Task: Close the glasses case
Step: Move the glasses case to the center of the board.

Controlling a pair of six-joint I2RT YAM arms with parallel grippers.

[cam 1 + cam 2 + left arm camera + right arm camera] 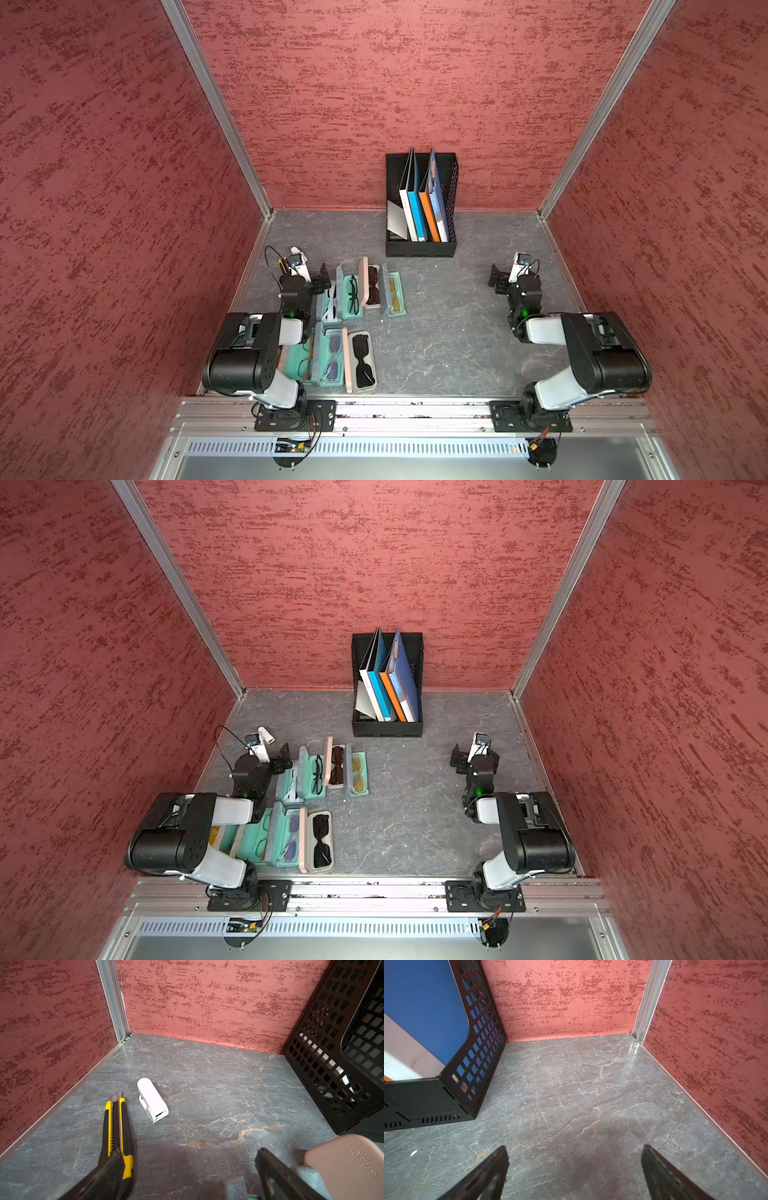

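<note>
Status: not started, by my read. Every one of the glasses cases (351, 293) in view lies open w/ glasses inside, lower left-centre of both top views. Left gripper (321, 279) is at the upper row's left end, fingers apart, empty. Right gripper (575, 1150) has fingers apart over the marble-look tabletop (571, 1084). Cases are rigid oblong shells w/ rounded corners, in teal, grey and pink. The pink lid (342, 1159) is matte and embossed.

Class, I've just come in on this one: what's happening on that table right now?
Nothing is held yet. Both the left gripper and the right gripper are open and empty. Several glasses cases lie open in two rows on the grey table, glasses inside. The left gripper hangs by the back row; the right one is well apart from them.
</note>
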